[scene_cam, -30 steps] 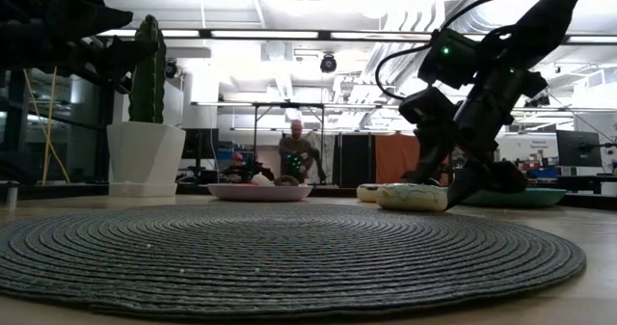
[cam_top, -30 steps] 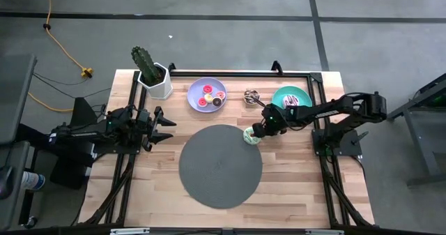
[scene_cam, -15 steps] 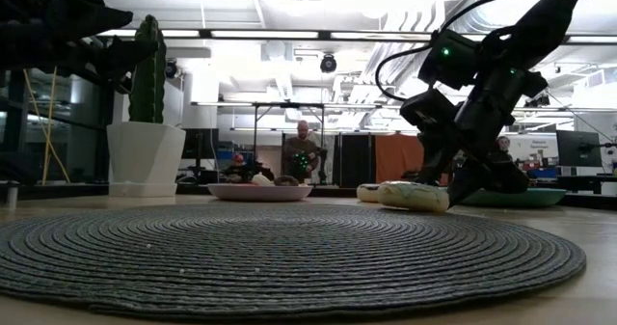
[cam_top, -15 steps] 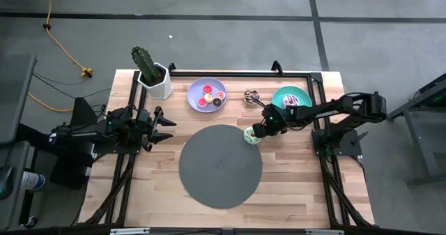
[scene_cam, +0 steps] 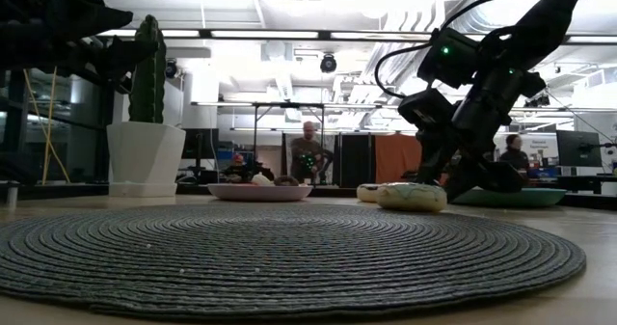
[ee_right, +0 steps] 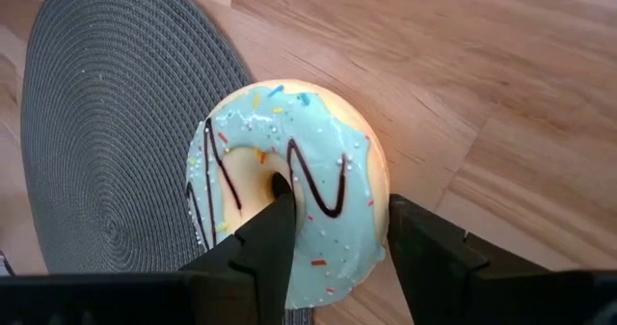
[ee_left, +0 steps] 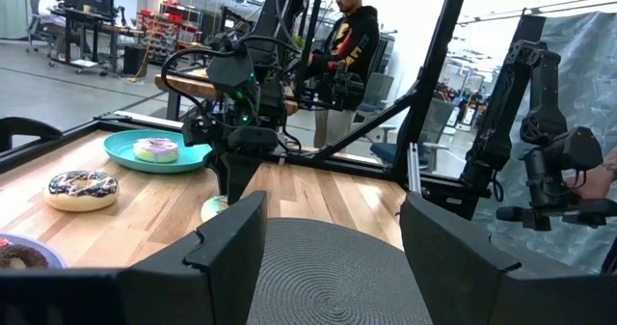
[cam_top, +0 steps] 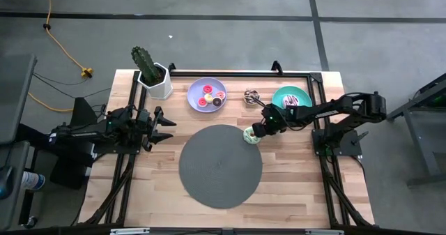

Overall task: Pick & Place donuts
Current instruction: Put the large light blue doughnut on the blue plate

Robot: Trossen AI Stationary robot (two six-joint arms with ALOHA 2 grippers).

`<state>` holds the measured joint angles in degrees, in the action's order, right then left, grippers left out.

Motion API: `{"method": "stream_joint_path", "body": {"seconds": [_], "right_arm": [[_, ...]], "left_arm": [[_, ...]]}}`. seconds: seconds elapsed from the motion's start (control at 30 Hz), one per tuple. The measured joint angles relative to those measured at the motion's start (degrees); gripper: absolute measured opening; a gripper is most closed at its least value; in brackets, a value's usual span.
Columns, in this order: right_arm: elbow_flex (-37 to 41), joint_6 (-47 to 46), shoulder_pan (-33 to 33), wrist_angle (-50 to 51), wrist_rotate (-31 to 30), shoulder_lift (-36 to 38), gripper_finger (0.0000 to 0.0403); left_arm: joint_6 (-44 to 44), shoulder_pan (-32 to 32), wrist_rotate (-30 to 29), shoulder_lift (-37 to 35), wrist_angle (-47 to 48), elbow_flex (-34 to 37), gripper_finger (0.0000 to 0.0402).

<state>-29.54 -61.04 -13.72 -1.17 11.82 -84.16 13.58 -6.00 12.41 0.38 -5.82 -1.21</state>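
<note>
Right gripper (ee_right: 333,257) low at the grey mat's (cam_top: 220,165) edge, fingers narrowed astride one side of the light blue iced donut (ee_right: 287,185): one finger (ee_right: 268,243) down in the hole, the other (ee_right: 424,243) against the outer rim. Seen clearly only in the right wrist view, along with dark zigzag icing and sprinkles; from above, just a pale ring (cam_top: 251,135) half under the gripper. Resting flat on the mat rim in the low view (scene_cam: 412,197).

Behind, a chocolate sprinkled donut (ee_left: 83,189) on bare wood; a pale-iced one (ee_left: 156,149) on the teal plate (cam_top: 290,97). Several small donuts (cam_top: 210,96) on the lavender plate (cam_top: 207,86), countable only from overhead.

Left gripper (ee_left: 328,243) parked at the left side, fingers spread wide, holding nothing.
</note>
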Motion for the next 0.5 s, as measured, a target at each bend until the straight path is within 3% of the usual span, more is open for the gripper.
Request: {"method": "stream_joint_path", "body": {"seconds": [0.5], "right_arm": [[0.0,0.5,0.0,-0.4,0.4,0.1,0.0133]], "left_arm": [[0.0,0.0,0.0,0.0,0.0,0.0,0.023]]}}
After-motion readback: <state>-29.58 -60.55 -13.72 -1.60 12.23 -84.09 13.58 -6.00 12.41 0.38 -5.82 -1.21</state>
